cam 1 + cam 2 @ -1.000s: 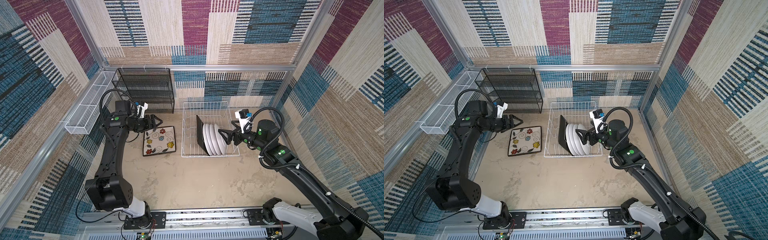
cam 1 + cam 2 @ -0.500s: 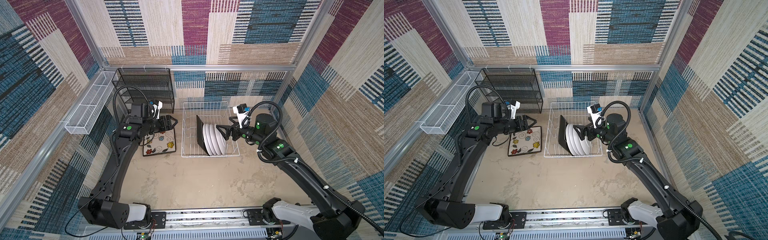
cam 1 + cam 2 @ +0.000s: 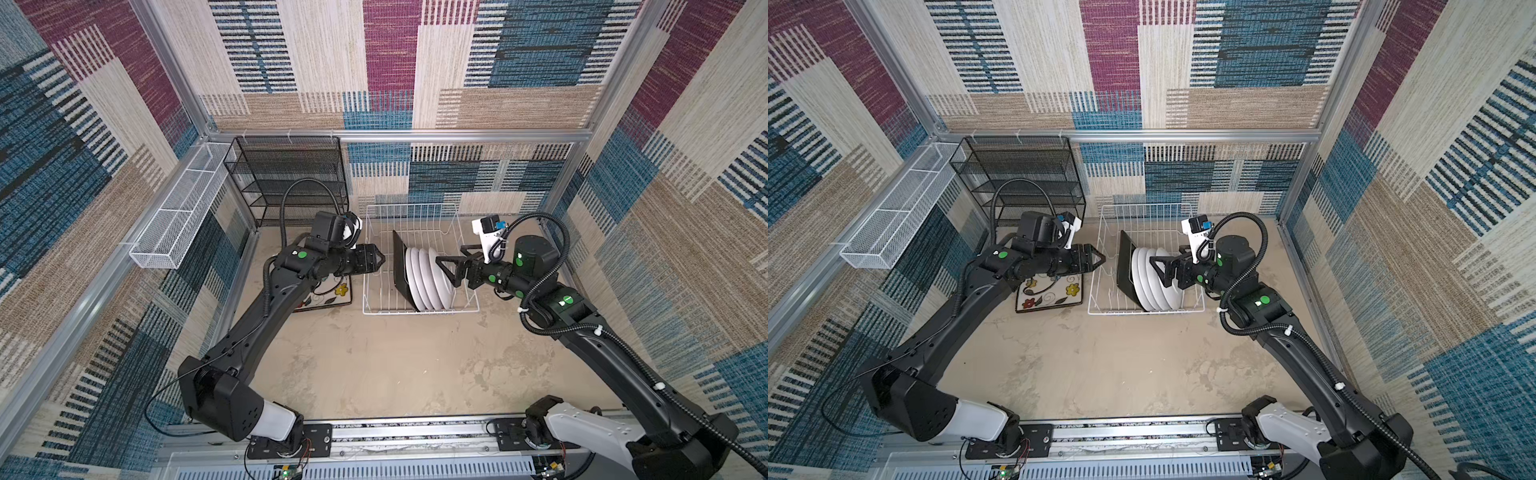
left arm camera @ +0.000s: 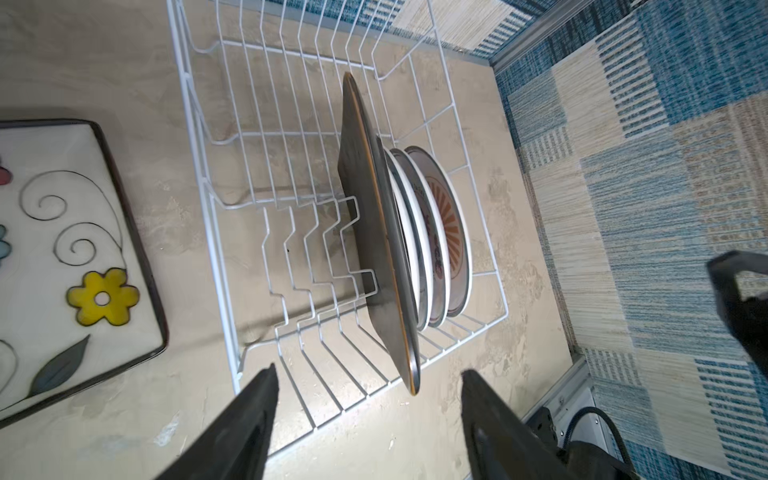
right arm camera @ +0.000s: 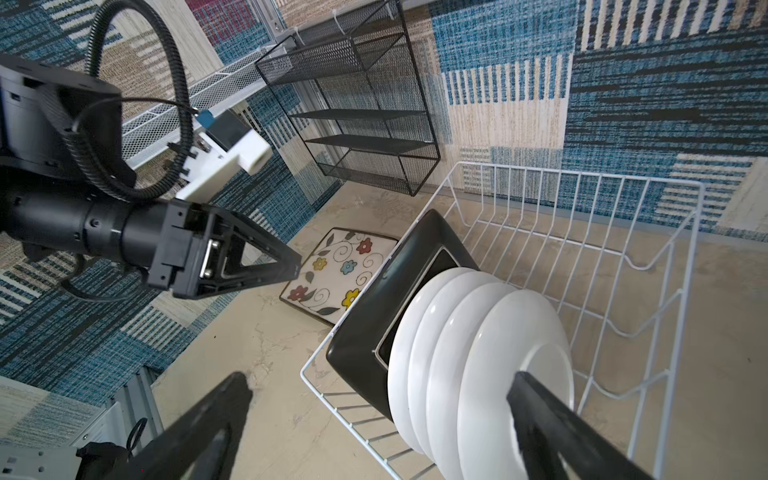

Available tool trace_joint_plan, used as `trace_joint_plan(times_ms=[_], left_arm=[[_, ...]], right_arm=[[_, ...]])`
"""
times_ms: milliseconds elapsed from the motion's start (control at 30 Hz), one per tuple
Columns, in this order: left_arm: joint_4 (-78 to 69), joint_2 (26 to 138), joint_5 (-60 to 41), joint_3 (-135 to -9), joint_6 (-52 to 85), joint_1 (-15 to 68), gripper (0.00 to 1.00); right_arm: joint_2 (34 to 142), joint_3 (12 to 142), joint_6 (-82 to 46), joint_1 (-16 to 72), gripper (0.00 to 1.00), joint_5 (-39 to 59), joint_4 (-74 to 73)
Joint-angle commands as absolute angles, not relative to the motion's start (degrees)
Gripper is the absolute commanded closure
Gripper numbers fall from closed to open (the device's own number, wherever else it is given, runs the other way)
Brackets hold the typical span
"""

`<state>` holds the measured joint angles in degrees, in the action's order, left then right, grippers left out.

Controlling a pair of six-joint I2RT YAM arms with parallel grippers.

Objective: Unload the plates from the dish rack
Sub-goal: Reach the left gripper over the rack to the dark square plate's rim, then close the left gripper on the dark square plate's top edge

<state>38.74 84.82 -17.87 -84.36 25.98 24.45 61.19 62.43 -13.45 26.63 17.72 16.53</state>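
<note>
The white wire dish rack (image 3: 419, 311) (image 3: 1144, 311) (image 4: 208, 199) stands at the back of the table. Upright in it are a black-backed square plate (image 3: 400, 270) (image 4: 365, 216) (image 5: 374, 332) and, to the right of it, several round white plates (image 3: 430, 282) (image 5: 478, 353). A flowered square plate (image 3: 330, 293) (image 3: 1048, 293) lies flat to the left of the rack. My left gripper (image 3: 380, 262) (image 4: 368, 374) hangs open at the rack's left side, facing the square plate and holding nothing. My right gripper (image 3: 451, 255) (image 5: 380, 376) is wide open at the outermost round plate.
A black mesh shelf unit (image 3: 291, 178) stands at the back left. A long white mesh basket (image 3: 178, 220) hangs on the left wall. Patterned walls close in three sides, and a metal rail (image 3: 415, 432) runs along the front.
My left arm has swung right, from beside the flowered plate to the rack's left side, its jaws slightly narrower. My right gripper has stayed at the round plates.
</note>
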Motion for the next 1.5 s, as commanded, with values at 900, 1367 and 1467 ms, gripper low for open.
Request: trace_joint_plan(times_ms=[900, 1367, 1467], left_arm=[[32.59, 102.18, -16.48, -89.31, 31.85, 29.53, 0.66], [32.57, 102.4, -16.61, -88.55, 34.84, 30.21, 0.78], [32.58, 102.35, -16.7, -88.61, 35.28, 30.21, 0.81]], right_arm=[[50.64, 56.29, -24.35, 26.72, 0.01, 10.98, 22.78], [51.75, 56.34, -22.55, 26.72, 0.01, 11.51, 21.94], [51.91, 56.33, -22.09, 26.72, 0.01, 11.54, 21.32]])
